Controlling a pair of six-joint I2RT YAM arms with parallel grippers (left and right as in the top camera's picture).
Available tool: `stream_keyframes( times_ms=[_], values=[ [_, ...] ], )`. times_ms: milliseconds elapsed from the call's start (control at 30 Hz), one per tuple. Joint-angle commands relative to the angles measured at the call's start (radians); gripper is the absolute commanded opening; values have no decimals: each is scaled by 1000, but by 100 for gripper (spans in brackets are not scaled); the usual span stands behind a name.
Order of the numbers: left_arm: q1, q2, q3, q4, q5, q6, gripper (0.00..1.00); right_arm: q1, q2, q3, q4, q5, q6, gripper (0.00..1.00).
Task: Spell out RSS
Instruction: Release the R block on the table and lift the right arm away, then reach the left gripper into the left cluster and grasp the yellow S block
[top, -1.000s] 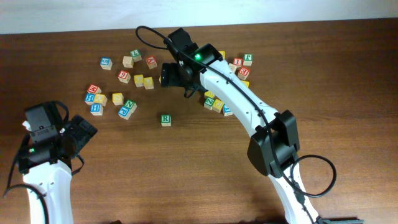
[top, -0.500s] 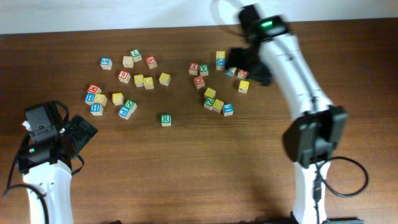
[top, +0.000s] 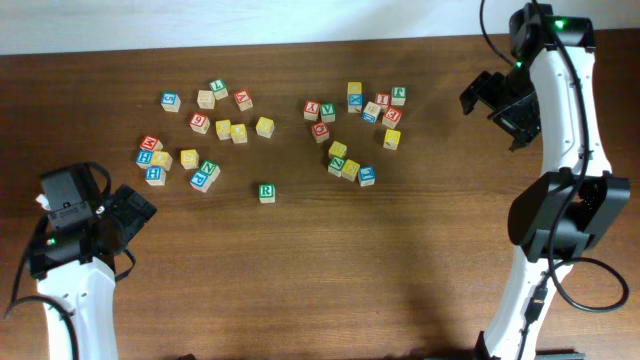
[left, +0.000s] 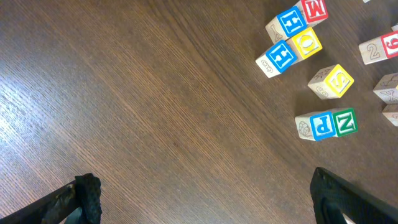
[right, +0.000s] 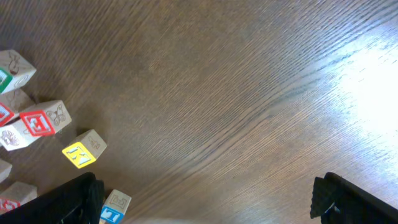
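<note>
The R cube (top: 266, 192), white with a green letter, sits alone on the table below the scattered cubes. One yellow S cube (left: 336, 81) lies in the left cluster (top: 189, 158), beside a blue P and a green N. Several other yellow cubes show, but their letters are too small to read. My left gripper (top: 133, 213) (left: 205, 208) hangs open over bare wood at the left, well short of the cubes. My right gripper (top: 495, 110) (right: 208, 208) is open at the far right, holding nothing, with the right cluster off to its left.
Two loose groups of letter cubes lie across the far half of the table (top: 330, 280). In the right wrist view a yellow cube (right: 82, 151), a red E cube (right: 40, 121) and a blue L cube (right: 114, 208) lie near the left finger. The table's far edge runs just beyond the cubes.
My right arm has swung from above the middle cubes out to the far right of the table. A yellow cube it covered now shows. The left arm has not moved.
</note>
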Motion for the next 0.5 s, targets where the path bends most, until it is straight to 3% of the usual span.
stream_keyframes(
  times_ms=[0, 167, 333, 467],
  values=[
    [6, 3, 15, 2, 3, -12, 99, -12, -24, 14, -3, 5, 2, 98],
    [6, 3, 15, 6, 20, -13, 99, -11, -24, 14, -3, 5, 2, 98],
    [2, 3, 15, -31, 584, -13, 99, -11, -24, 14, -3, 5, 2, 98],
    [-64, 3, 15, 77, 856, 161, 96, -11, -24, 14, -3, 5, 2, 98]
  ],
)
